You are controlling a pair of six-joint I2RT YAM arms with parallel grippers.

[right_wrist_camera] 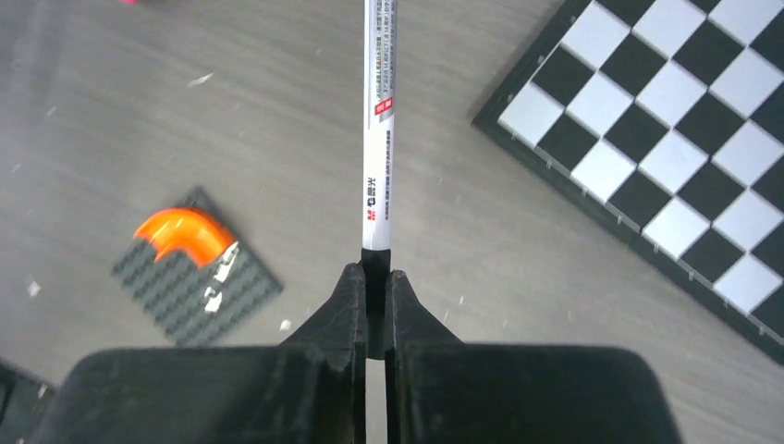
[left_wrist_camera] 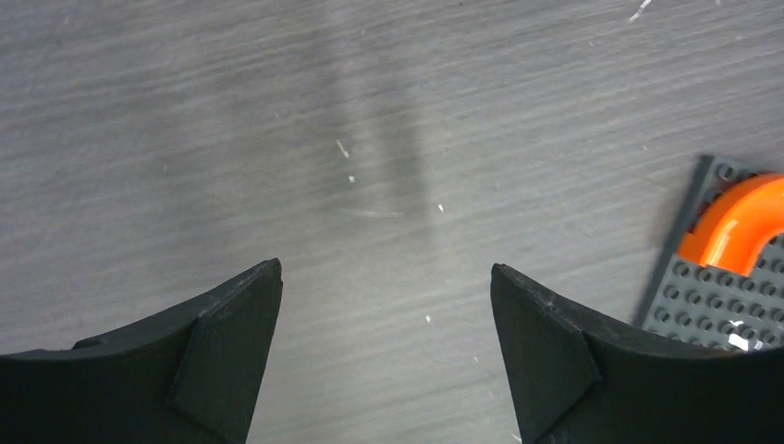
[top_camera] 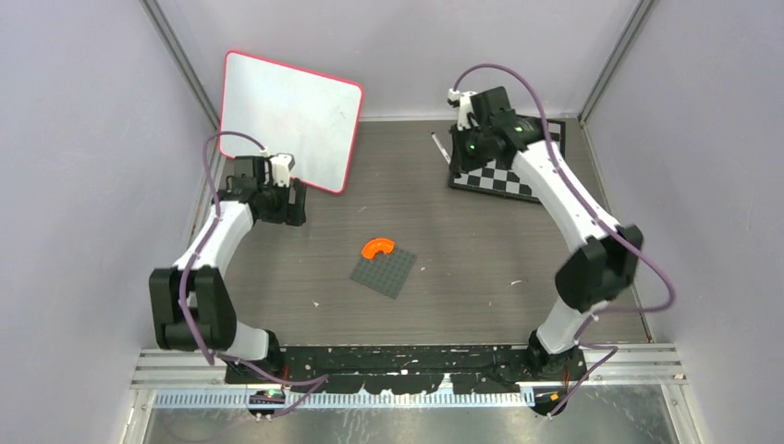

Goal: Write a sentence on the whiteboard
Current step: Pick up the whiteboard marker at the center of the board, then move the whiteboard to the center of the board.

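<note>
The whiteboard (top_camera: 291, 116), white with a red-pink rim, stands tilted at the back left. Its face looks blank, and no sentence shows on it. My left gripper (top_camera: 294, 205) hangs just in front of the board's lower right corner. It is open (left_wrist_camera: 386, 268), with only bare table between its fingers. My right gripper (top_camera: 459, 148) is at the back right, next to the chessboard. It is shut (right_wrist_camera: 374, 273) on the black end of a white marker (right_wrist_camera: 379, 120), which sticks out crosswise to the fingers. In the top view the marker (top_camera: 440, 148) slants over the table.
A black-and-white chessboard (top_camera: 504, 176) lies at the back right, under the right arm, and shows in the right wrist view as the chessboard (right_wrist_camera: 675, 139). A dark grey studded plate (top_camera: 383, 271) with an orange curved piece (top_camera: 376, 247) lies mid-table. Grey walls enclose three sides.
</note>
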